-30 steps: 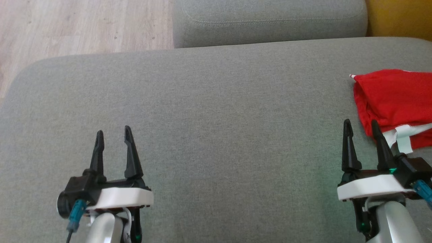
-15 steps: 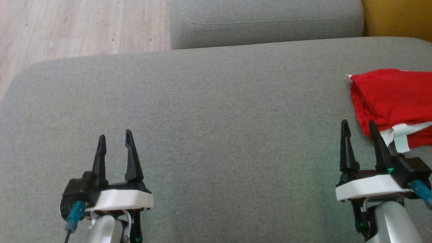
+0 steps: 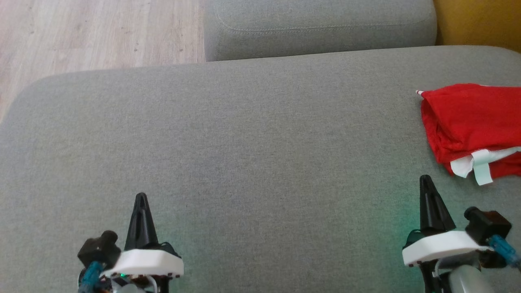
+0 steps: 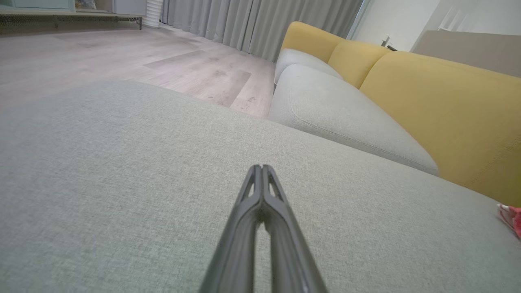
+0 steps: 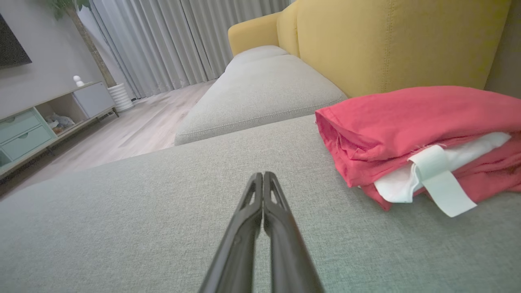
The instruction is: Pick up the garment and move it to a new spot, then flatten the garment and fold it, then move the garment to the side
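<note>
The left gripper (image 3: 141, 197) sits at 7 o'clock in the head view, and its two dark fingers are pressed together into a single spike that points toward 12 o'clock. In the left wrist view the pair meets at the tips with no gap, nothing is caught between them, and they hang just over the grey seat cushion (image 3: 260, 142) without clearly touching it. The right gripper (image 3: 425, 181) is at 5 o'clock in the head view, its fingers likewise drawn fully together and empty. The right wrist view shows the tips meeting, with bare grey fabric beyond them.

The garment (image 3: 472, 118), red and folded into a thick bundle, lies at 3 o'clock on the same cushion, running off the frame's right edge. From the right gripper it lies toward 1 o'clock, near but apart, with a band of open cushion between the fingertips and the cloth. A white layer (image 5: 407, 185) shows between the red folds on the near side, and a white strip (image 5: 441, 185) hangs from it down onto the cushion. A second grey cushion (image 3: 317, 28) is at 12 o'clock, a yellow backrest (image 5: 386, 36) rises behind the garment, and wooden floor (image 3: 81, 32) shows at 11 o'clock
</note>
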Robot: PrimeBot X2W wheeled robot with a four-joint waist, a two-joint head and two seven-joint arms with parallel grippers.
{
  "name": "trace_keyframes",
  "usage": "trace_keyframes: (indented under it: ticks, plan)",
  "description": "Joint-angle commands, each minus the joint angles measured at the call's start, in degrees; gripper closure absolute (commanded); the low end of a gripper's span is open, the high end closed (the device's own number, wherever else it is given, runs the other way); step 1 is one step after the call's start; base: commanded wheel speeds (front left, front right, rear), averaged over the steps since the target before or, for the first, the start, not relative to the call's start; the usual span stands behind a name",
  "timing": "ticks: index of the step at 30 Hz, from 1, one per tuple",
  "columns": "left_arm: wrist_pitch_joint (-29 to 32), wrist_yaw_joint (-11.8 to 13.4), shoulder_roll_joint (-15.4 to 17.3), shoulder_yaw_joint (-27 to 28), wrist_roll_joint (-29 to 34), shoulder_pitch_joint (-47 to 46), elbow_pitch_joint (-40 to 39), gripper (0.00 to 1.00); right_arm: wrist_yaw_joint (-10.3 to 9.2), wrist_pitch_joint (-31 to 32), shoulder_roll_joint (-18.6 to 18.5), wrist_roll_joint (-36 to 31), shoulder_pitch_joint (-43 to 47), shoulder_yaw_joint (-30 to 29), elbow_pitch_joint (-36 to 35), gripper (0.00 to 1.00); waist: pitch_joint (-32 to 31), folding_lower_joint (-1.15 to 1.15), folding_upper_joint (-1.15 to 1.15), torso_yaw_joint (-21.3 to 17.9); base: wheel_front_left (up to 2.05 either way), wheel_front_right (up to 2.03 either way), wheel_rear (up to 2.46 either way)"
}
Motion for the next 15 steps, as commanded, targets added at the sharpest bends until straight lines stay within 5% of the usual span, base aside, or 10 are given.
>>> trace_keyframes:
  ticks: [1, 15]
  plan:
    - [0.3, -0.2, 0.0, 0.9, -1.2, -2.3, -2.0, 1.0, 0.04, 0.4, -0.1, 1.6, -2.3, -0.4, -2.0, 1.0, 0.0, 0.0, 0.0, 0.0, 0.0, 0.0, 0.0]
    - [2.8, -1.6, 0.1, 2.7, -9.5, -2.4, -2.5, 1.0, 0.09, 2.8, -0.1, 11.5, -2.5, -1.0, -2.6, 1.0, -0.4, 0.0, 0.0, 0.0, 0.0, 0.0, 0.0]
